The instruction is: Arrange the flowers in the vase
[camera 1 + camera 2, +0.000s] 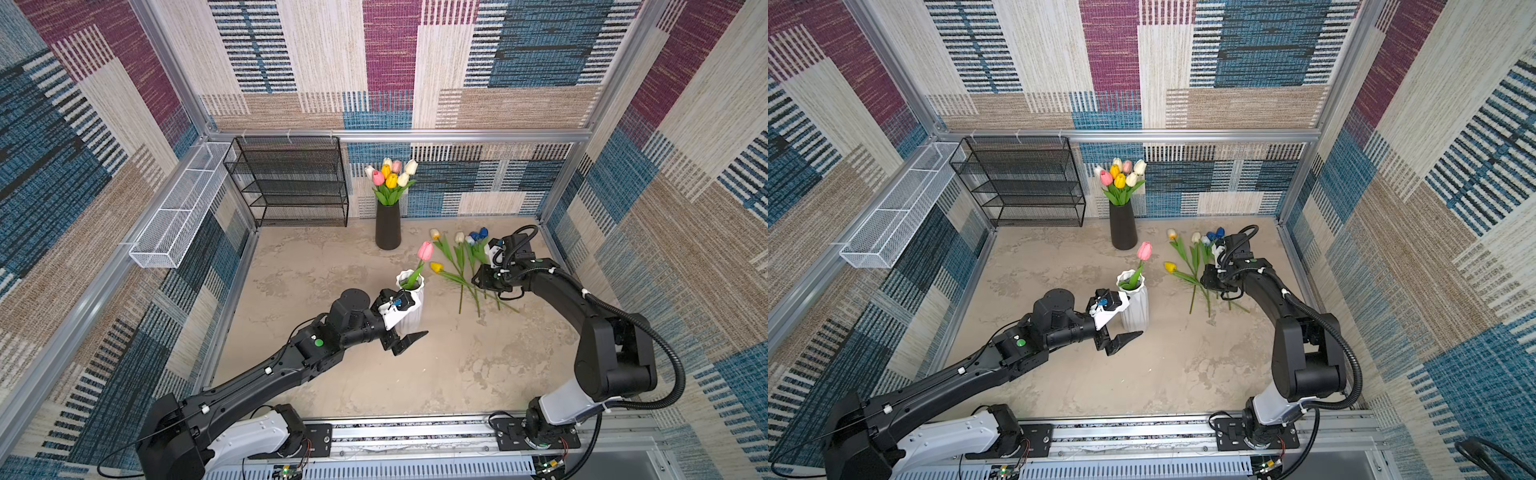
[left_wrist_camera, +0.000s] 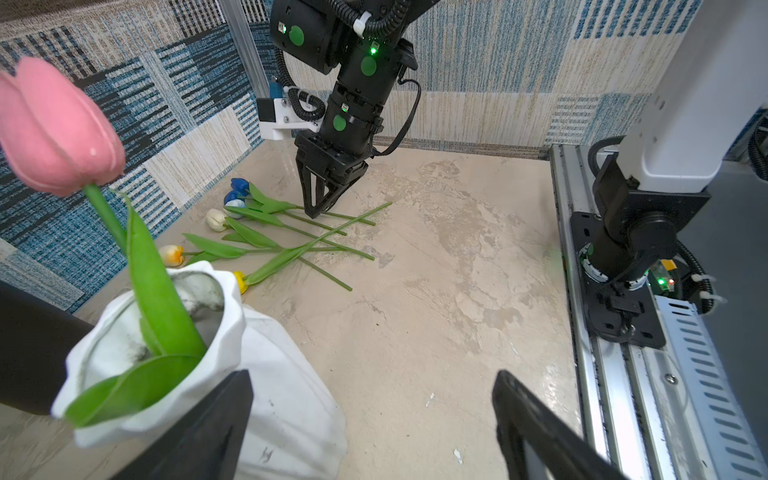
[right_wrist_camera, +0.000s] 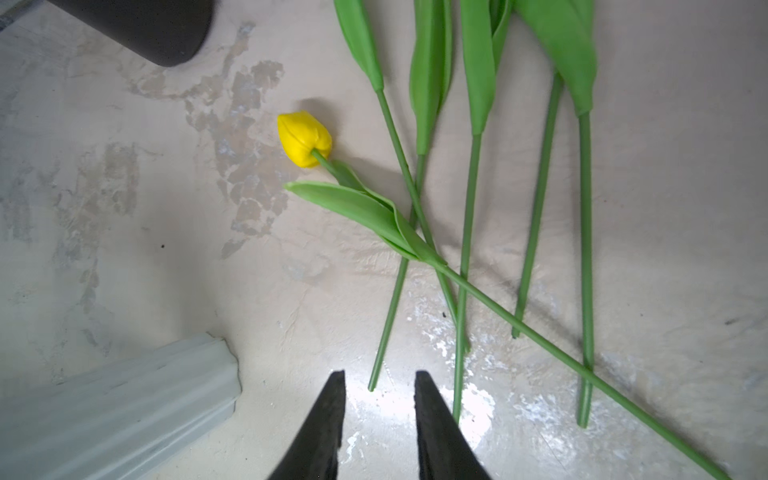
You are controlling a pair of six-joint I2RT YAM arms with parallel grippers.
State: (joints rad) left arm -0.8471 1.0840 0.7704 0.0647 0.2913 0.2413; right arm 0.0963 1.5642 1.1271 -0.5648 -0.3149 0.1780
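Here, left fingers (image 2: 199, 436) spread beside white ribbed ceramic vase (image 2: 291, 395) with pink artificial tulip (image 2: 54, 124); right fingers (image 3: 320, 432) slightly parted, empty.

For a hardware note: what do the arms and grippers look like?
The left arm and right arm are black with white base links and round green stickers. The left gripper and right gripper have tapered black fingers. A ribbed black cable loops along the right arm.
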